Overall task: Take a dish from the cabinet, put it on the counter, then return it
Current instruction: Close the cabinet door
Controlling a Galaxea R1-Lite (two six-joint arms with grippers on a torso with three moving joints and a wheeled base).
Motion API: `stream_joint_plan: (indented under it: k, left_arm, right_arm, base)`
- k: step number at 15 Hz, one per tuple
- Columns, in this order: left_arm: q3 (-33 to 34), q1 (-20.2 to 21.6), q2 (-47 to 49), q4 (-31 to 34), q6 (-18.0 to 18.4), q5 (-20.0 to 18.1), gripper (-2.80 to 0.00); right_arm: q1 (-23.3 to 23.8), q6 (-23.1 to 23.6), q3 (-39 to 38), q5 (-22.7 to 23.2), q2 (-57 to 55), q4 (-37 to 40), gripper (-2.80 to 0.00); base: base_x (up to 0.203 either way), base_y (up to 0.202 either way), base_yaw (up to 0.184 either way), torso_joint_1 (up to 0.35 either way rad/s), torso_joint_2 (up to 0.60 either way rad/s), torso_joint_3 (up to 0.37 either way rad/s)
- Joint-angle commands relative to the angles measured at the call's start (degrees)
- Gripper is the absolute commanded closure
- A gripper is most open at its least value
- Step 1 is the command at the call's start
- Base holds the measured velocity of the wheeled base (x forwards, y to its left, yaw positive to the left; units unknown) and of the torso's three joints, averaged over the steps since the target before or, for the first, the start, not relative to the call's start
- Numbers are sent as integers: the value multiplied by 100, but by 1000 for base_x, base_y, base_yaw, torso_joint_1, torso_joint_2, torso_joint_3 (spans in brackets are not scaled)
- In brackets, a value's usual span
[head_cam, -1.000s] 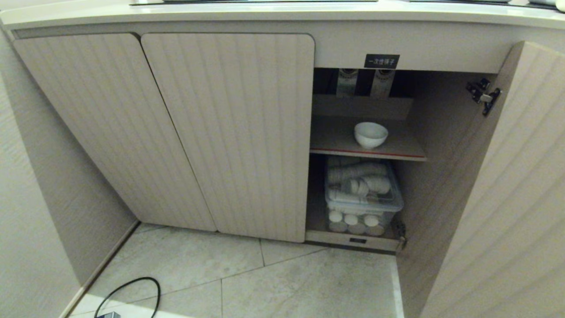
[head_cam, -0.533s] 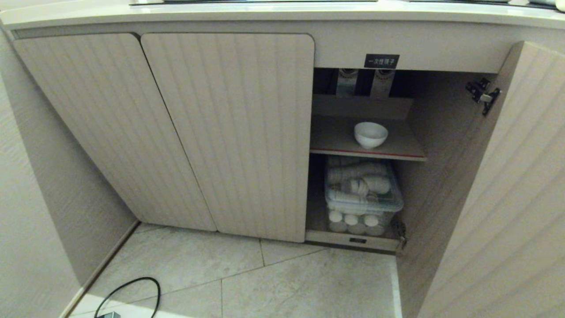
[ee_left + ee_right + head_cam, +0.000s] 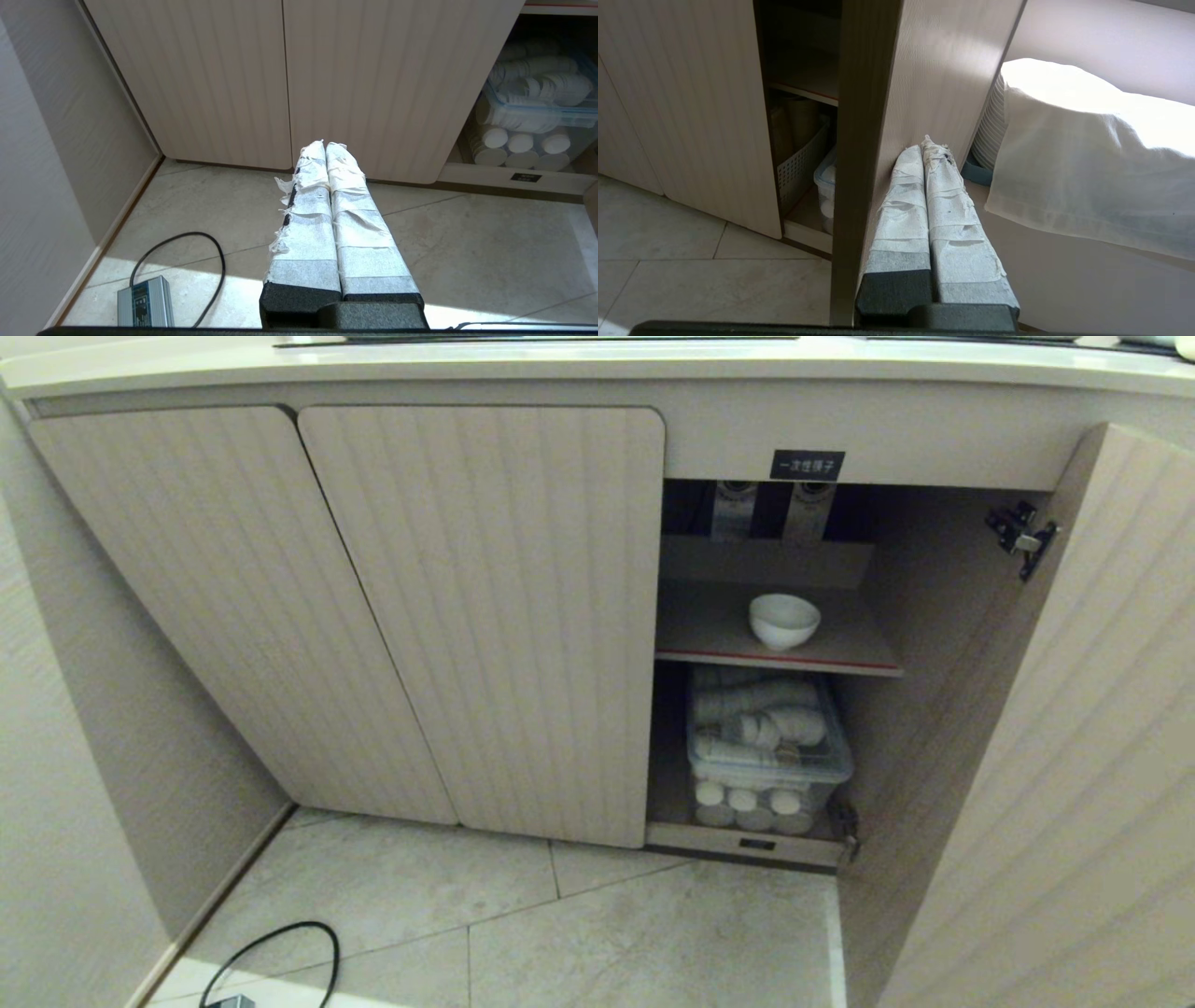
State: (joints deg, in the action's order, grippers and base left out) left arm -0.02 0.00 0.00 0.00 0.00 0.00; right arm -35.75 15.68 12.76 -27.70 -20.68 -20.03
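The dish [image 3: 784, 619] sits upright on the red-edged upper shelf [image 3: 709, 630] of the cabinet [image 3: 485, 616], whose right door [image 3: 1074, 756] stands open. The right gripper [image 3: 928, 148], fingers pressed together and empty, lies against that door's outer face. The left gripper [image 3: 325, 145], also closed and empty, hangs over the floor [image 3: 224, 210].

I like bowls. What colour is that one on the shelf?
Plain white, no pattern; the bowl shows best in the head view.

White dish [image 3: 784, 620] on red-edged upper cabinet shelf [image 3: 709, 627], lidded bin [image 3: 767, 747] below.
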Motion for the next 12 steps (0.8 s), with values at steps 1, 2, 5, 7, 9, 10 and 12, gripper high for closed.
stream_joint_plan:
  k: [1,2,5,7,9,10,12]
  left_arm:
    - [2,0,0,0,0,0,0]
    - [2,0,0,0,0,0,0]
    - [-1,0,0,0,0,0,0]
    - [2,0,0,0,0,0,0]
    - [1,0,0,0,0,0,0]
    - [-2,0,0,0,0,0,0]
    - [2,0,0,0,0,0,0]
  right_arm:
    - [1,18,132,-16,-332,-20,0]
    - [3,23,229,-16,-468,-25,0]
    - [0,82,506,-16,-865,-51,0]
    - [-2,93,635,-8,-999,-35,0]
    - [-3,93,697,1,-1143,-54,0]
    - [-10,93,726,1,-1221,-76,0]
    - [-141,101,823,1,-1415,-95,0]
  base:
    - [0,0,0,0,0,0]
    - [0,0,0,0,0,0]
    - [0,0,0,0,0,0]
    - [0,0,0,0,0,0]
    - [0,0,0,0,0,0]
    - [0,0,0,0,0,0]
    - [0,0,0,0,0,0]
